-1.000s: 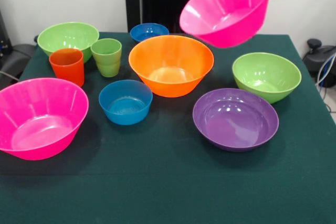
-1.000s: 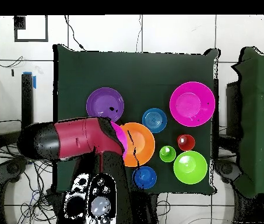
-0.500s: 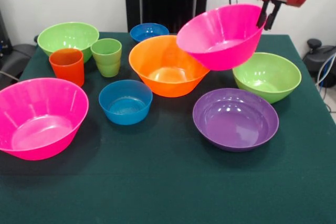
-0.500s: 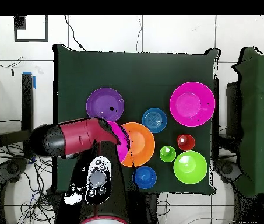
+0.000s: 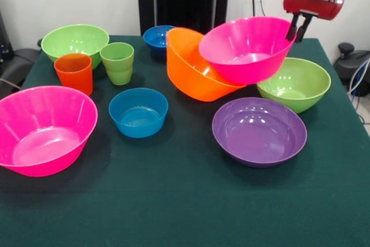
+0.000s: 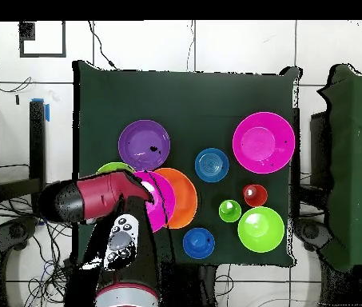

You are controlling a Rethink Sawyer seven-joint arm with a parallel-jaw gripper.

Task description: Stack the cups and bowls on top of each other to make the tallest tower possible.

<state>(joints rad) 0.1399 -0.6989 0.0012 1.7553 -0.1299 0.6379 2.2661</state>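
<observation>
**Pink bowl pressed into tipped orange bowl**

Clamped by the tool (image 5: 296, 27) at its 2 o'clock rim: a big pink bowl (image 5: 245, 47), mouth up and leaning slightly toward 9 o'clock. Pushed against the orange bowl (image 5: 193, 67), which is tipped up on its side, mouth facing 3 o'clock, with the pink bowl's lower edge sitting partly inside it. Both near the middle of the green bench (image 5: 185, 201), toward the back.

All other containers upright and empty: purple bowl (image 5: 259, 131) at 5 o'clock of the pair, green bowl (image 5: 296, 84) at 3 o'clock, blue bowl (image 5: 138, 111) at 8 o'clock, second pink bowl (image 5: 43, 129) far toward 8 o'clock. Orange cup (image 5: 74, 72) and green cup (image 5: 117, 62) side by side beside another green bowl (image 5: 74, 41).

Small blue bowl (image 5: 156, 36) half hidden behind the orange rim. From overhead, arm (image 6: 96, 198) covering much of the held bowl and the nearby green one.
</observation>
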